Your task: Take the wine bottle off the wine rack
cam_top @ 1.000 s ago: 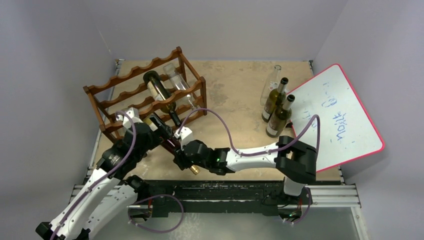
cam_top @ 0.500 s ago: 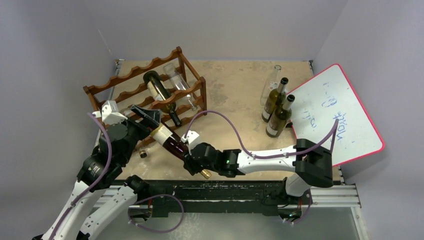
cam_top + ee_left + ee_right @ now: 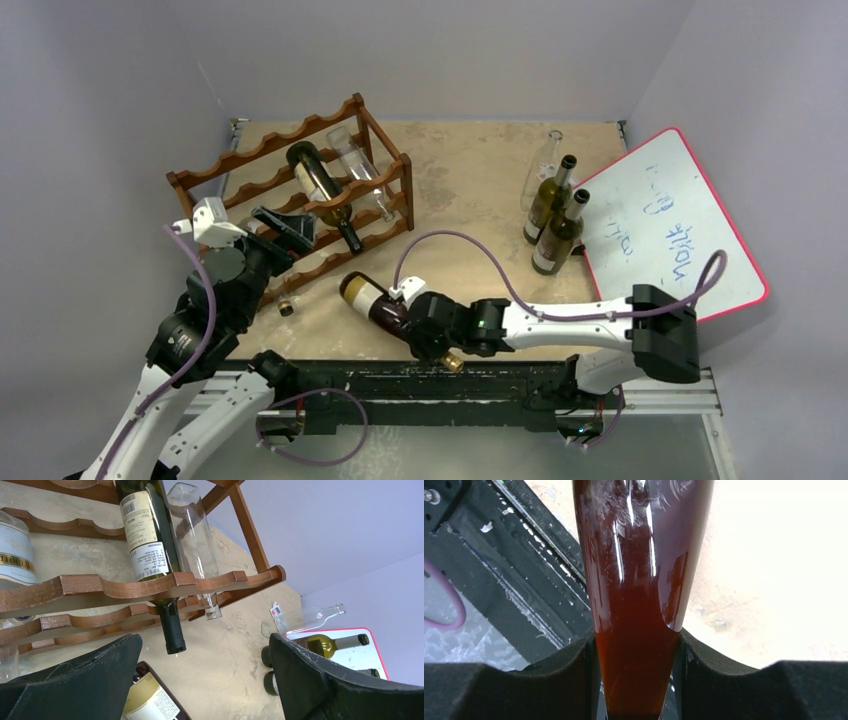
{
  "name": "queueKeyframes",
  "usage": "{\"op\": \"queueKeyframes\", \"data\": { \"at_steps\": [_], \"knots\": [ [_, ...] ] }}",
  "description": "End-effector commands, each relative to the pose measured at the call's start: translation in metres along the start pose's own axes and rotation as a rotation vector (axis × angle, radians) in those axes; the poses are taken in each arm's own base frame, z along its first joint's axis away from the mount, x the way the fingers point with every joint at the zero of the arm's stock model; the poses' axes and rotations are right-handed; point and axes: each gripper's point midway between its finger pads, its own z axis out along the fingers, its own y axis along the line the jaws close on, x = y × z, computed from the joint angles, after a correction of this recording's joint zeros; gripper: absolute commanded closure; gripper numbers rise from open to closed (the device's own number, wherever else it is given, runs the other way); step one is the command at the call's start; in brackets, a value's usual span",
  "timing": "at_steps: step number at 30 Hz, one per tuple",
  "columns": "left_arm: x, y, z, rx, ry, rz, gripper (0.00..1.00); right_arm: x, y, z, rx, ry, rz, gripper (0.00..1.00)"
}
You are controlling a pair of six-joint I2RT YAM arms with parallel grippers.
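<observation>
The dark reddish-brown wine rack (image 3: 255, 190) stands at the table's back left; it also shows in the left wrist view (image 3: 100, 587). It holds a dark labelled bottle (image 3: 318, 180) and two clear bottles (image 3: 360, 172). My right gripper (image 3: 425, 335) is shut on the neck of a reddish-brown wine bottle (image 3: 375, 300), which lies tilted off the rack near the table's front edge; its neck fills the right wrist view (image 3: 639, 605). My left gripper (image 3: 280, 225) is open and empty in front of the rack, with the bottle's label at the bottom of its view (image 3: 150, 705).
Two green bottles (image 3: 555, 215) and a clear bottle (image 3: 540, 170) stand at the right, next to a red-framed whiteboard (image 3: 680, 230). The capped neck of a clear bottle sticks out at the front of the rack. The black rail (image 3: 450, 385) runs along the near edge.
My right gripper has pulled the reddish-brown bottle out of the rack, right and toward the near edge. My left gripper stayed open, rose and drew back a little to the left.
</observation>
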Motion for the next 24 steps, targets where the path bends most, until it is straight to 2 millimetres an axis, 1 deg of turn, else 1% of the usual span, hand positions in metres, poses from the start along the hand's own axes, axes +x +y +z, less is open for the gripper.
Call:
{"op": "queueKeyframes", "data": {
  "at_steps": [1, 4, 6, 8, 10, 13, 15, 17, 19, 21, 23, 24],
  "knots": [
    [-0.012, -0.022, 0.002, 0.073, -0.031, 0.001, 0.00, -0.112, 0.023, -0.063, -0.114, -0.373, 0.115, 1.00],
    [-0.003, -0.038, 0.008, 0.151, 0.002, 0.032, 0.00, -0.120, 0.012, -0.081, -0.111, -0.368, 0.133, 1.00],
    [0.007, -0.055, 0.012, 0.241, 0.035, 0.054, 0.00, -0.118, -0.001, -0.087, -0.131, -0.339, 0.146, 1.00],
    [0.020, -0.073, 0.016, 0.348, 0.073, 0.097, 0.00, -0.119, -0.012, -0.095, -0.153, -0.325, 0.163, 1.00],
    [0.035, -0.086, 0.019, 0.438, 0.112, 0.139, 0.00, -0.120, -0.022, -0.102, -0.161, -0.312, 0.176, 1.00],
    [0.054, -0.098, 0.023, 0.559, 0.143, 0.253, 0.00, -0.122, -0.031, -0.109, -0.178, -0.289, 0.183, 1.00],
    [0.066, -0.101, 0.026, 0.614, 0.165, 0.330, 0.00, -0.125, -0.036, -0.114, -0.188, -0.278, 0.185, 1.00],
    [0.083, -0.105, 0.025, 0.699, 0.199, 0.421, 0.00, -0.127, -0.044, -0.118, -0.184, -0.255, 0.191, 1.00],
    [0.101, -0.108, 0.021, 0.801, 0.237, 0.498, 0.00, -0.130, -0.054, -0.122, -0.181, -0.237, 0.199, 1.00],
    [0.120, -0.111, 0.012, 0.937, 0.278, 0.591, 0.00, -0.133, -0.060, -0.126, -0.198, -0.231, 0.203, 1.00],
    [0.140, -0.107, 0.005, 1.049, 0.329, 0.713, 0.00, -0.135, -0.067, -0.128, -0.215, -0.220, 0.208, 1.00],
    [0.147, -0.104, 0.005, 1.083, 0.343, 0.790, 0.00, -0.135, -0.069, -0.128, -0.222, -0.212, 0.209, 1.00]
  ]
}}
